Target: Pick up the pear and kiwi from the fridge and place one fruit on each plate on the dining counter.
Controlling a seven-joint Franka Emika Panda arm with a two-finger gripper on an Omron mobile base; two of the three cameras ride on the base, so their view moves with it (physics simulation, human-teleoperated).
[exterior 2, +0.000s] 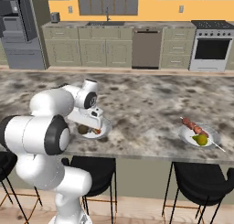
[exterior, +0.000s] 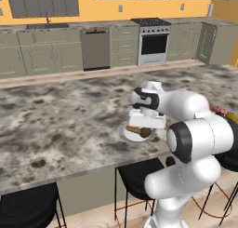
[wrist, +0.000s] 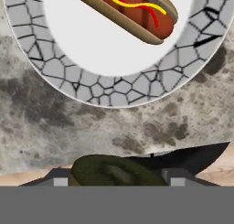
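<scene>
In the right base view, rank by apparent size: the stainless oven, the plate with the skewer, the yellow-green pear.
1. Stainless oven, largest.
2. Round pale plate with the skewer.
3. Yellow-green pear, smallest, resting on that plate.
The oven stands farthest away, so its lead is safe.

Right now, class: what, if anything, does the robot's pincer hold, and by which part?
The pincer holds the kiwi, its two fingertips pressed against opposite sides of the fruit, just short of the hot-dog plate.

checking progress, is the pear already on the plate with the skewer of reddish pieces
Yes, in the right base view the yellow-green pear lies on the plate next to the reddish food pieces.
</scene>
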